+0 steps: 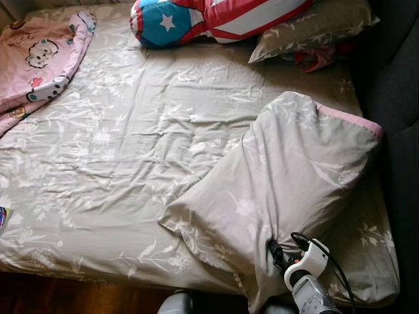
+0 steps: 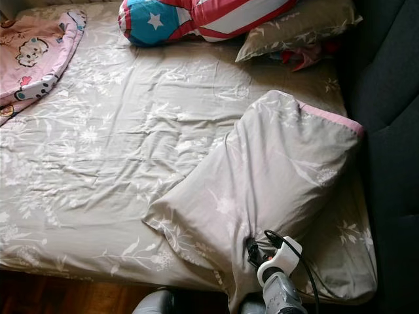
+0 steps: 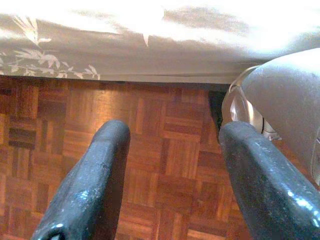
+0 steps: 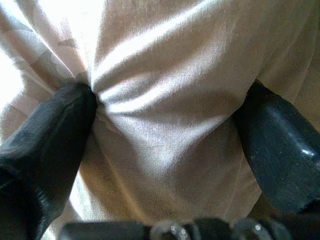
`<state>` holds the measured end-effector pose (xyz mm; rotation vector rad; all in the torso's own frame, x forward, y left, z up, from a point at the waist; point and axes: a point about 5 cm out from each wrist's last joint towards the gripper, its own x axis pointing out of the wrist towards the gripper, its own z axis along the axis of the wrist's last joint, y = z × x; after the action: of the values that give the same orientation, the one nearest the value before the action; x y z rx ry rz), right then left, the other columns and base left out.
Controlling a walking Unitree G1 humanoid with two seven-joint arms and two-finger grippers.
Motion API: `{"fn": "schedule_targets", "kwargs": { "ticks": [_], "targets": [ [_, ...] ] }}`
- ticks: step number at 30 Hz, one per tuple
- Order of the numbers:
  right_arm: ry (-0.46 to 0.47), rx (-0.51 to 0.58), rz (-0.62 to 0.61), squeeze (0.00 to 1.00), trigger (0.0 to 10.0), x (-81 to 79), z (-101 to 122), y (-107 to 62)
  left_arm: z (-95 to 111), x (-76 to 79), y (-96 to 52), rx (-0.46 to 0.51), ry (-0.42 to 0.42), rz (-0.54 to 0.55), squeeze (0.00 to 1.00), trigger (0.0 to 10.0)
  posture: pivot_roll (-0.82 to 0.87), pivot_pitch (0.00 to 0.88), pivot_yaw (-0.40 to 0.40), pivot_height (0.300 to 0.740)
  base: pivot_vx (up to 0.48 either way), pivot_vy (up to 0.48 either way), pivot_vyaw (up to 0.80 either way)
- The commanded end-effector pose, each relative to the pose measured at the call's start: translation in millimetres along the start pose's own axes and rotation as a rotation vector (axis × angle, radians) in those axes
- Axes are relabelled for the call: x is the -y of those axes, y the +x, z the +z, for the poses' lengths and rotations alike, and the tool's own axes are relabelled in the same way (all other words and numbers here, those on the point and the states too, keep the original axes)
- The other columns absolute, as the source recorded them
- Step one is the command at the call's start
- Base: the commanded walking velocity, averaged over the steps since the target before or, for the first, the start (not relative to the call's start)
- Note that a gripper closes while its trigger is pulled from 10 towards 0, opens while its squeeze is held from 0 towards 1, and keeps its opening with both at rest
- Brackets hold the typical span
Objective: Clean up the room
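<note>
Three pillows on one bed (image 1: 98, 163); right gripper (image 4: 165, 130) is pinching one.
Grey pillow (image 1: 288, 176) is lying at 4 o'clock, fabric bunched between the fingers (image 4: 50, 135). Second grey pillow (image 1: 314, 26) and star-striped pillow (image 1: 209, 16) are sitting at 12–1 o'clock; one pink blanket (image 1: 36, 52) at 10. Left gripper (image 3: 170, 175) is hanging spread over parquet floor (image 3: 165, 150).

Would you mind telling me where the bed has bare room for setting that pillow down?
The widest free patch is mid-sheet, bordered by the pink blanket, the star cushion and the grey pillow that the right gripper pinches. The headboard end is crowded, with a second pillow there.
</note>
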<state>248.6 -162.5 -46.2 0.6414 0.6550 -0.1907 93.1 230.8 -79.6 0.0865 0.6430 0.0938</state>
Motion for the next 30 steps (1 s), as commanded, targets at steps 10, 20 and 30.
{"fn": "schedule_targets", "kwargs": {
  "ticks": [10, 20, 30],
  "targets": [
    [-0.052, -0.158, 0.035, 0.00, 0.0, -12.9, -42, -5.5, 49, -21.8, 11.6, 0.162, 0.042, -0.001, 0.00, 10.0, 0.23, 0.392, 0.156, 0.740, 0.000, 0.000, 0.00],
    [-0.103, -0.163, 0.038, 0.00, 0.0, -11.4, -42, -5.9, 53, -20.8, 9.5, 0.142, 0.035, -0.003, 0.00, 10.0, 0.22, 0.394, 0.154, 0.740, 0.000, 0.000, 0.00],
    [-0.118, -0.166, 0.027, 0.00, 0.0, -6.9, -43, -7.2, 56, -16.3, 12.4, 0.141, 0.024, -0.007, 0.00, 10.0, 0.21, 0.387, 0.142, 0.740, 0.000, 0.000, 0.00]
  ]
}}
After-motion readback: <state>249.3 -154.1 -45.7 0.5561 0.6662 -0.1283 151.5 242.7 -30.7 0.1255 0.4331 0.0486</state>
